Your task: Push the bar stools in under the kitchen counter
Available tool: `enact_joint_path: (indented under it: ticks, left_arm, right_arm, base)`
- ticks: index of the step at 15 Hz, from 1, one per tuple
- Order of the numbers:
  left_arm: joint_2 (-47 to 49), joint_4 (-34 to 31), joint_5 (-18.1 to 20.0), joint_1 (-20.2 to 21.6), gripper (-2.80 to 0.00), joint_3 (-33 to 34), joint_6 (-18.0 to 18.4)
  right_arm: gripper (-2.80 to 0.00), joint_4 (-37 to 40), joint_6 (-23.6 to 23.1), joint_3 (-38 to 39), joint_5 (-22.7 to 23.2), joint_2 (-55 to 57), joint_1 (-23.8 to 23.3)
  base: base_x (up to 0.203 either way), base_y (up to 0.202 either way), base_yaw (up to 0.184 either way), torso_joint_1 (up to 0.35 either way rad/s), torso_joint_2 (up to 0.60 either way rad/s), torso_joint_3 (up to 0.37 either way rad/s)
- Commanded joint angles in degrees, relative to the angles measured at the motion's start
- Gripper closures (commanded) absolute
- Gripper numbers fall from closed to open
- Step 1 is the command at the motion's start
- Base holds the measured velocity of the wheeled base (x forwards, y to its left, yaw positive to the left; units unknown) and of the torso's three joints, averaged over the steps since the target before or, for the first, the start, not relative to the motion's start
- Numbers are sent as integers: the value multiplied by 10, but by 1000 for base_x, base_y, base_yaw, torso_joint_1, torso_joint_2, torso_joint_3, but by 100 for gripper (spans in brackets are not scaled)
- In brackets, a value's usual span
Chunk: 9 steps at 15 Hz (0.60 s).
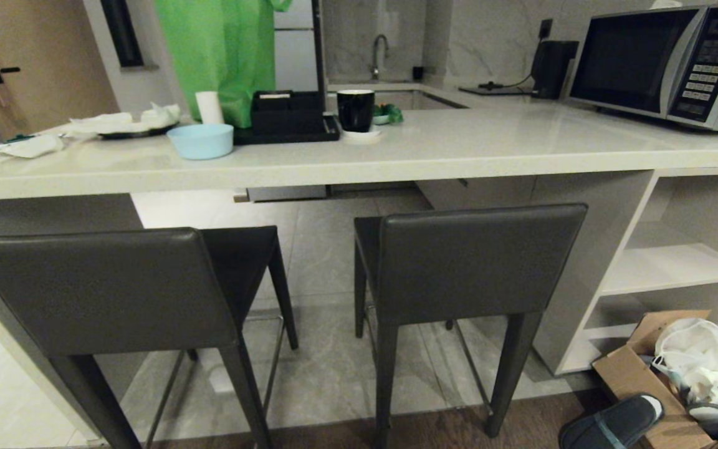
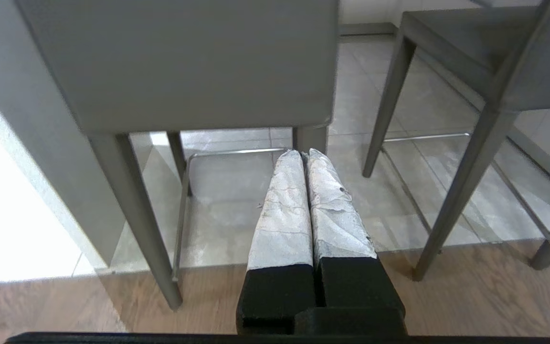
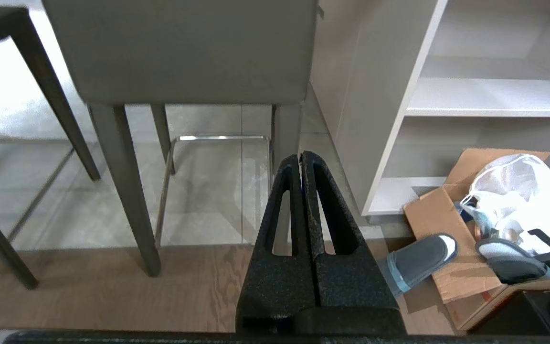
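Leather stools (image 1: 110, 287) (image 1: 477, 262) stand out from counter (image 1: 359, 156), backrests toward me. Left gripper (image 2: 303, 154), right gripper (image 3: 301, 155) clenched, empty: blunt tips suit pushing, I judge.

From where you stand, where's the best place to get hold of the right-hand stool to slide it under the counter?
Probably its backrest: a broad flat panel facing you, its top edge free below the counter. Come from the near side; the shut right gripper could press it flat. The legs are slim and tapered, a poorer hold.
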<state>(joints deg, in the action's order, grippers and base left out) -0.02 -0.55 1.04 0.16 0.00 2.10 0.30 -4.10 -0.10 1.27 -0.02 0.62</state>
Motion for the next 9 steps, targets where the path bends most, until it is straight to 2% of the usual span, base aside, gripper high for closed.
enact_joint_path:
  ticks: [1,6,9]
  left_arm:
    - [0,1,0,0,0,3,1]
    - [0,3,0,-1,0,3,-1]
    - [-1,3,-5,-1,0,3,-14]
  right_arm:
    - [0,0,0,0,1,0,0]
    - [0,-1,1,0,1,0,0]
    - [0,0,4,0,-1,0,0]
  base:
    - [0,0,0,119,-320,-207]
    - [0,0,0,162,-435,-271]
    - [0,0,0,150,-370,-219]
